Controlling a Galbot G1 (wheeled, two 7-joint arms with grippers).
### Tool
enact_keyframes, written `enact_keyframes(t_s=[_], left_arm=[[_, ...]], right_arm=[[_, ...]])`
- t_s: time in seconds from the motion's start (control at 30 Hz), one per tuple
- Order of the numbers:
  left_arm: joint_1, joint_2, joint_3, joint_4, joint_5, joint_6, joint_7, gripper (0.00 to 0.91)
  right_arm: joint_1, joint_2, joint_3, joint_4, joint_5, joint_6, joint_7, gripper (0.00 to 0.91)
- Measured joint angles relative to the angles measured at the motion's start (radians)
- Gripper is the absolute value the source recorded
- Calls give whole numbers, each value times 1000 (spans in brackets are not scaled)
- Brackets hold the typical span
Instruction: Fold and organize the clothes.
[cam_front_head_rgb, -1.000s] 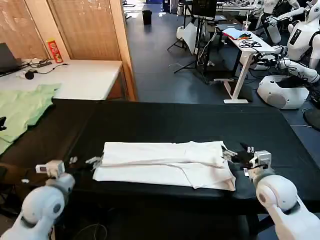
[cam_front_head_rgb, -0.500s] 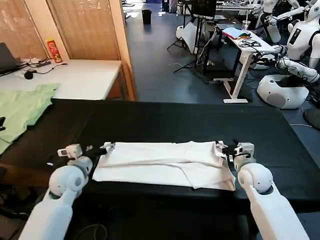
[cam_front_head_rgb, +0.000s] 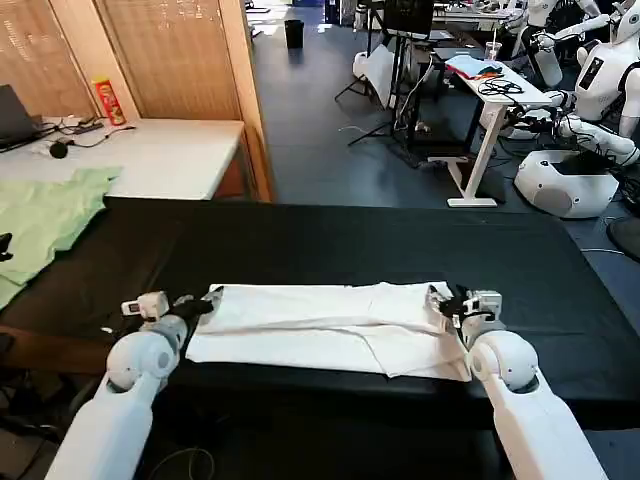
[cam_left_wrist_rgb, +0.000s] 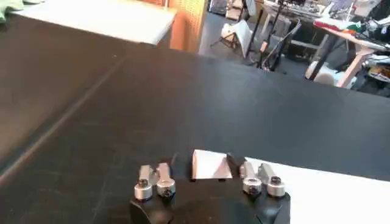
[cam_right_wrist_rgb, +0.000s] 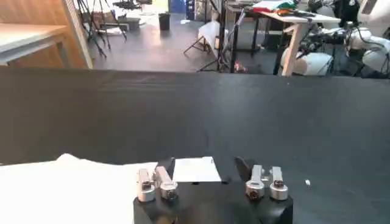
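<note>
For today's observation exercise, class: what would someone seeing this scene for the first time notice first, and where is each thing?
The white T-shirt stands out, lying as a long folded strip on the black table near its front edge. The left gripper sits at one far corner of the strip and the right gripper at the other, each with a bit of white cloth between its jaws. A light green garment lies at the table's left end.

a black table (cam_front_head_rgb: 330, 240) spans the foreground. a light green garment (cam_front_head_rgb: 45, 215) lies over its far left corner and onto a white table (cam_front_head_rgb: 165, 155) behind, where a red can (cam_front_head_rgb: 108, 100) and a laptop (cam_front_head_rgb: 15, 115) stand. farther back, a white desk (cam_front_head_rgb: 495, 90) and a black bin (cam_front_head_rgb: 293, 33).
</note>
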Motion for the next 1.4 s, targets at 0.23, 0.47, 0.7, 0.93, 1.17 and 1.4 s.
enact_keyframes(t_s=[0.23, 0.47, 0.7, 0.93, 1.17, 1.4], left_arm=[[-8, -8, 21, 18, 126, -67, 20, 0], [-18, -11, 25, 19, 165, -95, 29, 878], [-24, 8, 5, 7, 171, -135, 30, 878], [-7, 23, -35, -21, 83, -121, 17, 878], [115, -4, -88, -125, 8, -126, 28, 878], [212, -36, -104, -158, 51, -140, 44, 878]], right_arm=[[-10, 23, -1, -10, -58, 61, 7, 39], [-22, 12, 9, 18, -40, 62, -63, 878], [-65, -13, 40, 92, -18, 66, -75, 878], [-146, -29, 83, 214, -4, 62, -75, 878], [-198, -25, 98, 287, -3, 61, -77, 878], [-203, -20, 95, 305, -4, 60, -75, 878]])
